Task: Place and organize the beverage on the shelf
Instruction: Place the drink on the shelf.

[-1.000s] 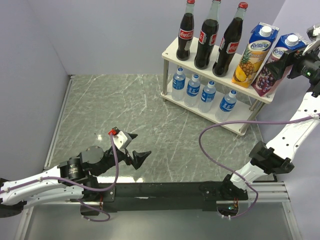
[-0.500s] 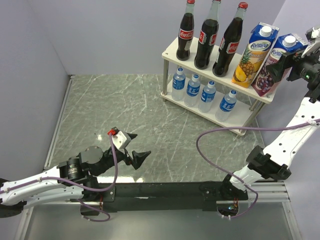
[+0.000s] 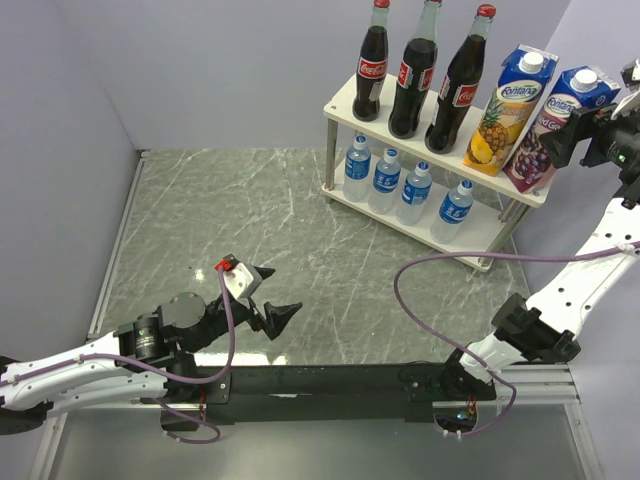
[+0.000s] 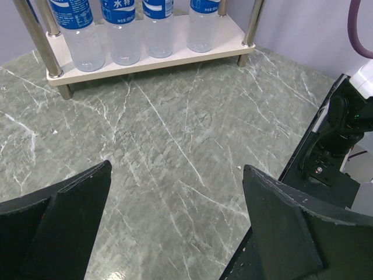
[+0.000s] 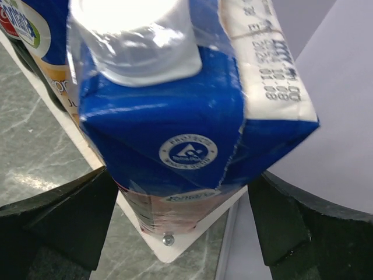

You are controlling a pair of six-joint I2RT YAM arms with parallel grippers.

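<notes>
My right gripper (image 5: 182,176) is wide open, with one finger on each side of the grape juice carton (image 5: 169,116). The carton stands upright at the right end of the top board of the shelf (image 3: 342,102). My left gripper (image 3: 275,297) is also wide open, held clear above the table (image 3: 220,210) and well apart from the shelf.

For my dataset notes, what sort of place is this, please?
Probably a robot test cell, not a real shop: plain lilac walls around a marbled table, a two-tier shelf of drinks.

the cola bottles (image 3: 415,75) say coca-cola, the juice cartons (image 3: 505,110) say fontana, and a stamp (image 5: 269,64) on one carton reads 01 08.
</notes>
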